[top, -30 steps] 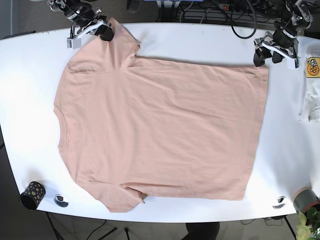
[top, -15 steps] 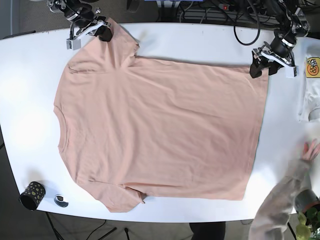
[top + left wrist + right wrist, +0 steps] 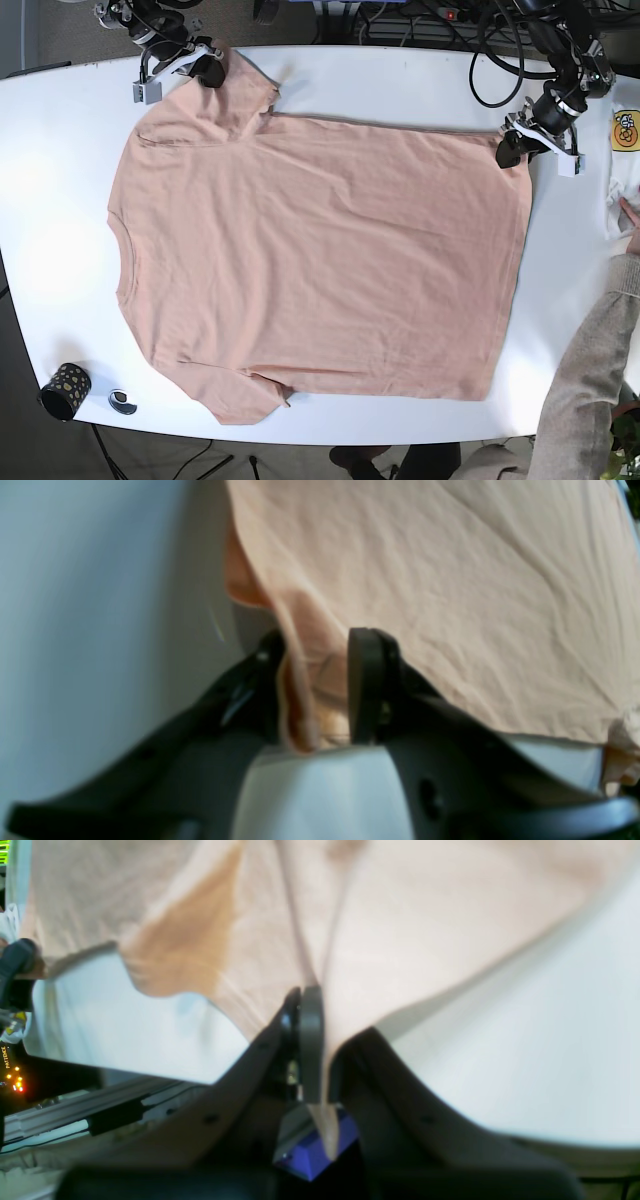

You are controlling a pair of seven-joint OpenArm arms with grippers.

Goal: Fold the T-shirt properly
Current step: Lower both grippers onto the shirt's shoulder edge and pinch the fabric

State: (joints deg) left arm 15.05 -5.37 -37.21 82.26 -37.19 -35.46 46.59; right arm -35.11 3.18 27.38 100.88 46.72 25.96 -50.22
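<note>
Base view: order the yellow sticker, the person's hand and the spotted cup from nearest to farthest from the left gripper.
From the left gripper, at the shirt's top right corner:
1. Yellow sticker, right table edge, level with the gripper.
2. Person's hand, right edge, lower down.
3. Spotted cup, bottom left corner, across the T-shirt.

Black claws [image 3: 315, 690], white brackets, black cables.

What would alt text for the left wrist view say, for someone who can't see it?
The left gripper, black with its jaws a little apart, has a bunched fold of the wrinkled peach cotton T-shirt between its fingers. The rest of the shirt spreads away over the white table.
</note>
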